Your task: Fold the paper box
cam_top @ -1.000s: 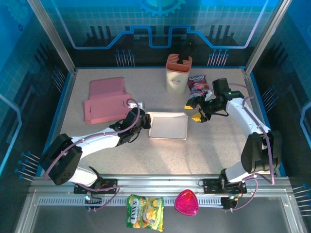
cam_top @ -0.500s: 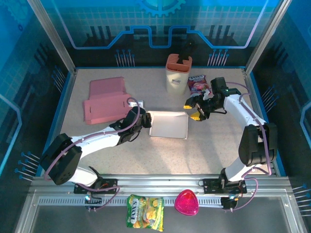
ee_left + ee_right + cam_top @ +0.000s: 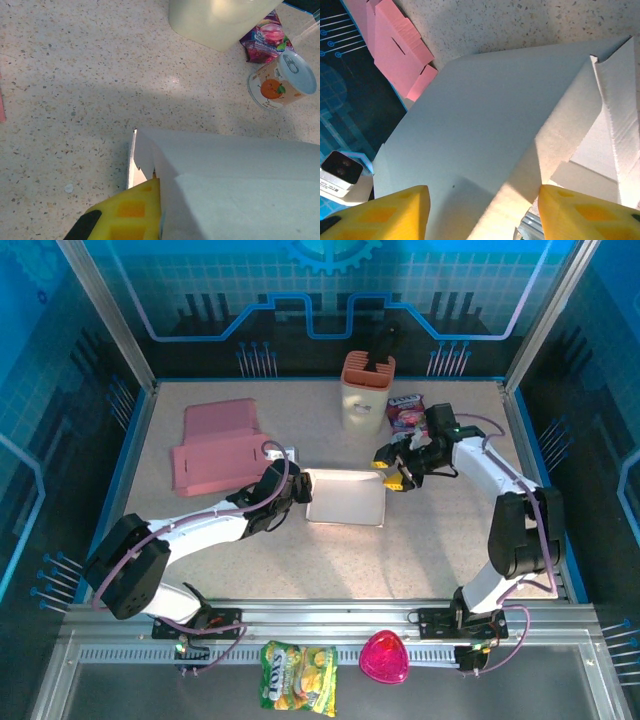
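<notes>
The white paper box [image 3: 345,498] lies mid-table as a shallow tray with raised walls. My left gripper [image 3: 297,490] is at its left edge, shut on the box's left wall. In the left wrist view one yellow finger [image 3: 130,212] presses that upright wall of the box [image 3: 240,175]; the other finger is hidden behind the paper. My right gripper [image 3: 392,468] hovers at the box's far right corner, open. In the right wrist view its yellow fingertips [image 3: 385,210] stand wide apart over the box's panel [image 3: 485,115], with a folded corner flap [image 3: 610,125] at the right.
Flat pink cardboard [image 3: 215,448] lies at the back left. A cream container with an orange rim [image 3: 366,392], a purple snack packet [image 3: 406,412] and an orange-print can [image 3: 281,80] sit behind the box. A yellow snack bag [image 3: 298,675] and a pink object [image 3: 384,658] rest on the front rail.
My right gripper has moved left to the box's far right corner, its jaws narrowing a little. The left gripper has kept its hold in place.
</notes>
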Available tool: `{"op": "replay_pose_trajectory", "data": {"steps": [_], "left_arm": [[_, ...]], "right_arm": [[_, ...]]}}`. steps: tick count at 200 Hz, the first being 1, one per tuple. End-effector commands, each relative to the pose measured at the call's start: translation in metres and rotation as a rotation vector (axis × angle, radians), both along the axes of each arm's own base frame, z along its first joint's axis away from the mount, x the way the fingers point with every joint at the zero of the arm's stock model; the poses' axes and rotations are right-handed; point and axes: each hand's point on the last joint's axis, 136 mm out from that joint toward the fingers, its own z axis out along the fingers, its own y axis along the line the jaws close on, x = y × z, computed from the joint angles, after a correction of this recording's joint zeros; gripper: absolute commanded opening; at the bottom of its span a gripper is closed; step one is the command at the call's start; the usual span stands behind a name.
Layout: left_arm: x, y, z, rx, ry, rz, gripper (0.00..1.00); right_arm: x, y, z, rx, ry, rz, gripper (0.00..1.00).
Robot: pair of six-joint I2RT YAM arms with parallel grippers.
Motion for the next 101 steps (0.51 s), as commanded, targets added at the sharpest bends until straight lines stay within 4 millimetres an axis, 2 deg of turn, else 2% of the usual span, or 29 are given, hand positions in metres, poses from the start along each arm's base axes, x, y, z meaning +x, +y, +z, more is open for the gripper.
{"op": "replay_pose_trajectory", "data": {"steps": [1, 49, 101], "left_arm": [[0.007, -0.010, 0.014, -0.014, -0.038, -0.024, 0.00], [0.009, -0.018, 0.014, -0.036, -0.035, -0.044, 0.00], [0.003, -0.029, 0.006, -0.085, -0.008, -0.081, 0.00]], "right_arm": [[-0.003, 0.014, -0.004, 0.040, 0.027, 0.018, 0.56], [-0.006, 0.016, -0.014, 0.021, 0.026, 0.036, 0.42], [-0.023, 0.010, -0.037, -0.034, 0.029, 0.076, 0.32]]}}
